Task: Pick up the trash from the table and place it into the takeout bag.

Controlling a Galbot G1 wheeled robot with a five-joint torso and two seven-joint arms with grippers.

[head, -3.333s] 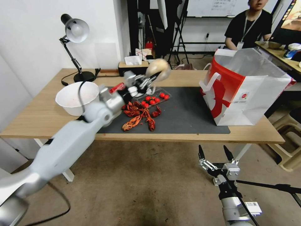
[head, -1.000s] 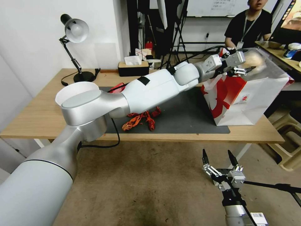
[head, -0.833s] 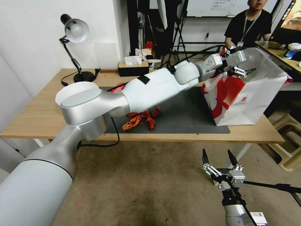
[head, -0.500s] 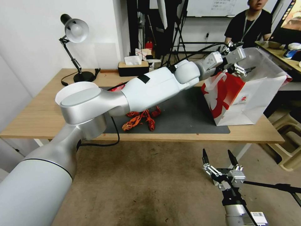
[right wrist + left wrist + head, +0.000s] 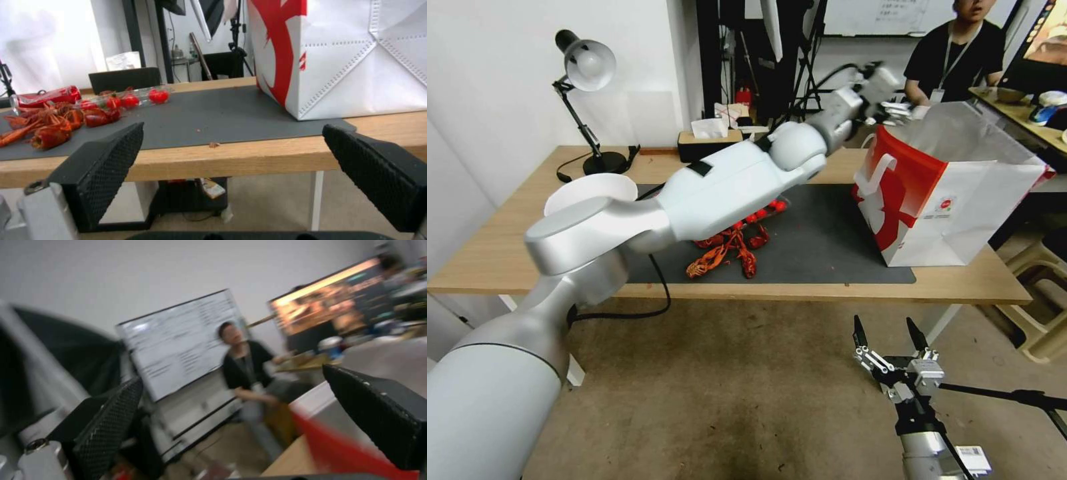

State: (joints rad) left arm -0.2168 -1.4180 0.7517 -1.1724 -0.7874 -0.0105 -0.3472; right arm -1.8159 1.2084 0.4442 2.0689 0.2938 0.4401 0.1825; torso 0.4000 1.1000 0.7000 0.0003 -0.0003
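lamp at far left of table, white bowl near it, partly hidden by the left arm. crayfish shells on the grey mat, clear tray of red tomatoes just behind them, red can lying on its side at the mat's far left. tissue box at far edge. left arm stretched across the table, raised, covering much of the mat's left part. left gripper up in the air at the bag's far left top corner, fingers wide apart in its wrist view, nothing between them. bag upright on right end of table, mouth open, contents not visible. right gripper low in front of the table's near edge, below the bag, fingers apart, empty, pointing at the table.
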